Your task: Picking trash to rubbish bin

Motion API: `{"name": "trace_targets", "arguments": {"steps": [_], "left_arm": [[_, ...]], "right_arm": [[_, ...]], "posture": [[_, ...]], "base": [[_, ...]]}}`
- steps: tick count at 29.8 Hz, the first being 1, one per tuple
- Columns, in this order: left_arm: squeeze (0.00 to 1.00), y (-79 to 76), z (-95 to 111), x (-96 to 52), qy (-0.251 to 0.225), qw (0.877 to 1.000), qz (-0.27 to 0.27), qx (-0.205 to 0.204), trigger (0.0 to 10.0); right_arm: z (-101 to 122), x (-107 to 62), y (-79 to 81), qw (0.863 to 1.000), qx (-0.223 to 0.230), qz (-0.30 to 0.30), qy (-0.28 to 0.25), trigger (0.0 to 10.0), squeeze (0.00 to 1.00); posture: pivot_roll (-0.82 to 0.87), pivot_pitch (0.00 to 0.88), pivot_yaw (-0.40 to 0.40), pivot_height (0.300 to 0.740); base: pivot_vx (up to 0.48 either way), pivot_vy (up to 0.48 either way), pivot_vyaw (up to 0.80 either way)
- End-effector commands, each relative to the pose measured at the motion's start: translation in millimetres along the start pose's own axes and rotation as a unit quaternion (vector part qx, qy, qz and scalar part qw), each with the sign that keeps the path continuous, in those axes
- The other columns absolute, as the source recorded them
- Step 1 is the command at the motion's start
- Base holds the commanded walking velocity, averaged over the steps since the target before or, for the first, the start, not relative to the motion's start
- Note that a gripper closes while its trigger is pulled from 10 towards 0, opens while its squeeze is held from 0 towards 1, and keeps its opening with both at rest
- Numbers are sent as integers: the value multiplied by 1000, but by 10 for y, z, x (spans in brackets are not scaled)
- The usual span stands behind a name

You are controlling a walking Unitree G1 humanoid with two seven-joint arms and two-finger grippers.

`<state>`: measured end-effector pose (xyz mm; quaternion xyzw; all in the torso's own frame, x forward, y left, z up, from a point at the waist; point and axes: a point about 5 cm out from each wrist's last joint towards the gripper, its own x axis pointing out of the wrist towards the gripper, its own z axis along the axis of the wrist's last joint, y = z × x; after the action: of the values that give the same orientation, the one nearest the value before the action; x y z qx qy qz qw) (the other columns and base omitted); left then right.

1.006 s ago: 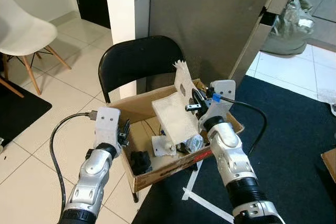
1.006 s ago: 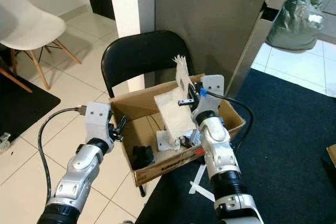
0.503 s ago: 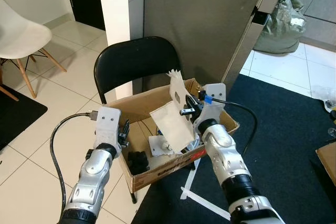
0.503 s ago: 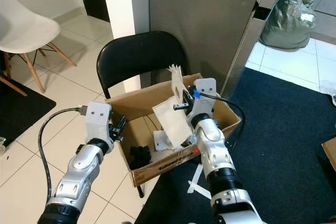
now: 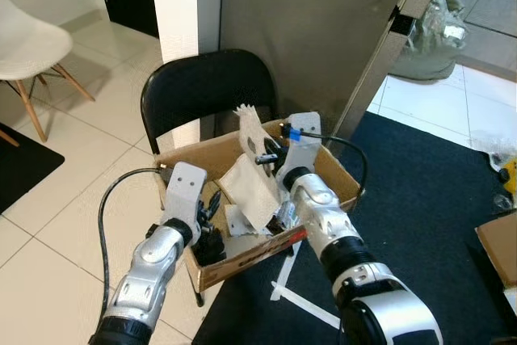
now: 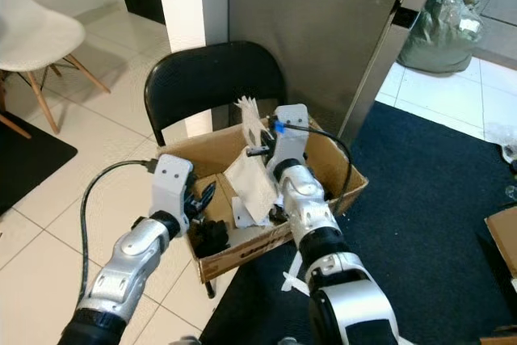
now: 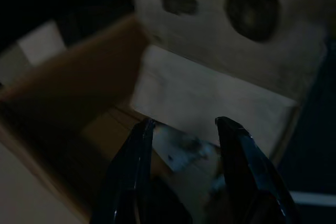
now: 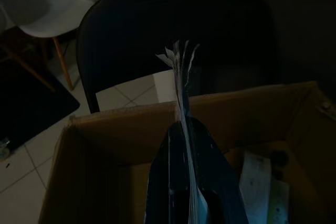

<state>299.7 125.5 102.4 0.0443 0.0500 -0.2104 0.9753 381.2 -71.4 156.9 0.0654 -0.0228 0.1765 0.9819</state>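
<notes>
Left eye view: one cardboard box (image 5: 339,179) on one black chair (image 5: 202,90). The right gripper (image 5: 266,149) is clamped on one torn paper bag (image 5: 252,187), held over the box's far middle. The left gripper (image 5: 212,206), fingers parted and empty, hangs at the near-left wall. Risk, as judged: the bag may snag on the fingers at release, or drape over the rim and slide out.

I see cream tile floor (image 5: 48,191), dark carpet (image 5: 420,191), a black chair (image 5: 202,90), white chair (image 5: 28,42), grey wall panel (image 5: 315,22).
</notes>
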Motion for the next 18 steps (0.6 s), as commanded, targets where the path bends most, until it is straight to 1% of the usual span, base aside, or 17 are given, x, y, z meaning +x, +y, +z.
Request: {"name": "trace_targets", "arguments": {"steps": [1, 5, 11, 18], "left_arm": [[0, -36, -42, -52, 14, 1000, -22, -2, 10000], [0, 3, -43, -115, 18, 999, -28, 13, 10000], [0, 67, 39, -138, 12, 999, -28, 42, 10000], [0, 89, 76, -153, 15, 999, -28, 43, 10000]], "right_arm": [[-11, 16, -2, 1000, 1, -6, 1, 10000, 0], [20, 62, 36, 1000, 6, -6, 0, 10000, 0], [47, 90, 46, 1000, 13, -7, -3, 10000, 0], [27, 97, 7, 1000, 4, -24, 6, 10000, 0]], "posture": [[38, 238, -95, 740], [38, 249, -100, 740], [40, 258, -103, 740], [43, 259, -105, 740]], "base": [[0, 0, 0], [0, 0, 0], [0, 0, 0], [0, 0, 0]]}}
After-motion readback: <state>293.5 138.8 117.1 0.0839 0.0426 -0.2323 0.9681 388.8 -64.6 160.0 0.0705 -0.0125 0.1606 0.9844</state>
